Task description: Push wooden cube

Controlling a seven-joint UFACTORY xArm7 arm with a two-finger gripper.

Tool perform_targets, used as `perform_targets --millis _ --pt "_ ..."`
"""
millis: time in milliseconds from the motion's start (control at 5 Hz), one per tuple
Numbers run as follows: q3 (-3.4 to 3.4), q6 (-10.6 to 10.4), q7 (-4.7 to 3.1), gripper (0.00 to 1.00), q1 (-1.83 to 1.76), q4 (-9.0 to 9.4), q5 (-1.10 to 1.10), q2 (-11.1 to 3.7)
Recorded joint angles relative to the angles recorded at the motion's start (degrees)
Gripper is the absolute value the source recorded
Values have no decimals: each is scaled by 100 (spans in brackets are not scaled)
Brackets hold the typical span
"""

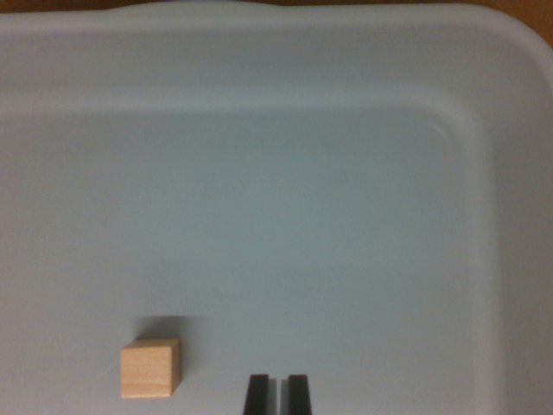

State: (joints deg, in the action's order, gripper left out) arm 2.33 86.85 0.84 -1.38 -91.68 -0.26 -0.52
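Observation:
A small pale wooden cube [150, 367] rests on the floor of a white plastic tray [484, 130], low in the wrist view's left half. My gripper [277, 382] shows as two black fingertips at the bottom edge, just to the cube's right and apart from it. The fingertips stand almost together, with only a thin slit between them and nothing held.
The tray's raised rim runs along the top and down the wrist view's right side, with a rounded corner at the upper right. A thin strip of brown surface [173, 4] shows beyond the top rim.

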Motion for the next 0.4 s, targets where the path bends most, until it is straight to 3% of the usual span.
perform_targets --millis 400 --pt "-13 -79 17 0 -11 87 3 -2"
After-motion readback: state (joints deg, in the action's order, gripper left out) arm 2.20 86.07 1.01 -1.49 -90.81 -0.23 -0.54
